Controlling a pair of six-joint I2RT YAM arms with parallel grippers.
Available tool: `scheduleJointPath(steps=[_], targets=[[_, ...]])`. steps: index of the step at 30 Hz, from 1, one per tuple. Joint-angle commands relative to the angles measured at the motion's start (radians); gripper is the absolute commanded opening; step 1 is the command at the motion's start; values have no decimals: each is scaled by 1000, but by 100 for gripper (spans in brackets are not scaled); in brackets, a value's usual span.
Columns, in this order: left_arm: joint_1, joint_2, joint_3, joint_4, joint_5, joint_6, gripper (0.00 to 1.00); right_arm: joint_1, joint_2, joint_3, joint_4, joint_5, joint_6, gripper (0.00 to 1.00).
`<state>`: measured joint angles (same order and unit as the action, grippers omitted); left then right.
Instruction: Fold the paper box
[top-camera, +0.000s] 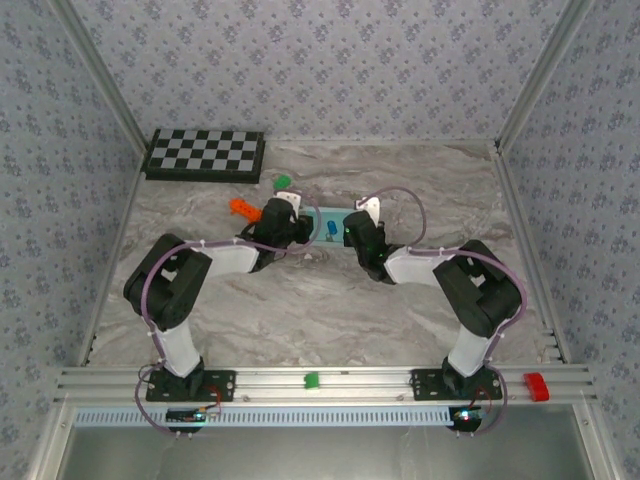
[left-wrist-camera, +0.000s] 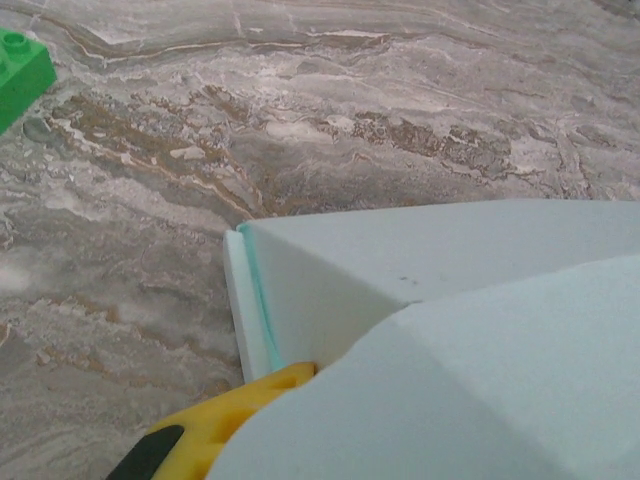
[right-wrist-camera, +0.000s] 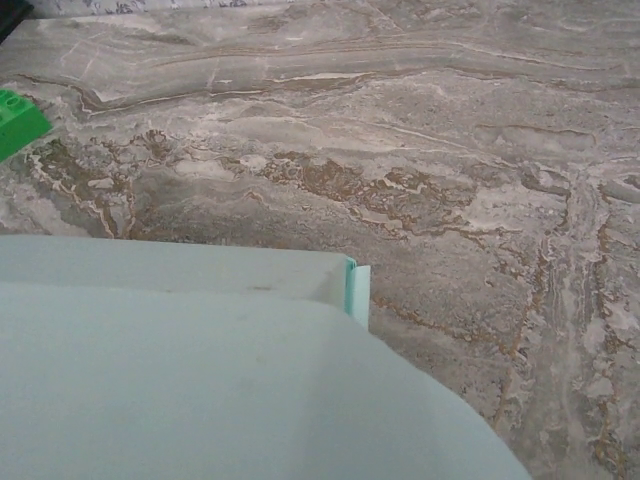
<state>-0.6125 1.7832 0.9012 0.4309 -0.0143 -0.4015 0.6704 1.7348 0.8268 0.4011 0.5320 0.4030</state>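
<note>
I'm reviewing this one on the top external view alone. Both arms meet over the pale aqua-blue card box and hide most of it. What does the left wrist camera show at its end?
Observer: The pale aqua-blue card box ends in a doubled card edge with a darker aqua seam. A yellow fingertip pad touches the card just below that edge.
Reviewer: And from the right wrist?
Observer: A folded wall stops at a short aqua end strip standing over the marbled table, and a broad curved card panel covers the foreground.
</note>
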Motion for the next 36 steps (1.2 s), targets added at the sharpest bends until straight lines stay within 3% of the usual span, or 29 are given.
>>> scheduleJointPath(steps=[1,19,36], targets=[[-15,-20,-31,-26,4,7,14,19,-26,-25,-3,22,14,8],[-36,-49,-104,-12,-48,3,18,56,-44,-78,-20,64,44,13],[-38,-142,-145,-37,-53,46,35,63,-127,-125,-65,74,49,41]])
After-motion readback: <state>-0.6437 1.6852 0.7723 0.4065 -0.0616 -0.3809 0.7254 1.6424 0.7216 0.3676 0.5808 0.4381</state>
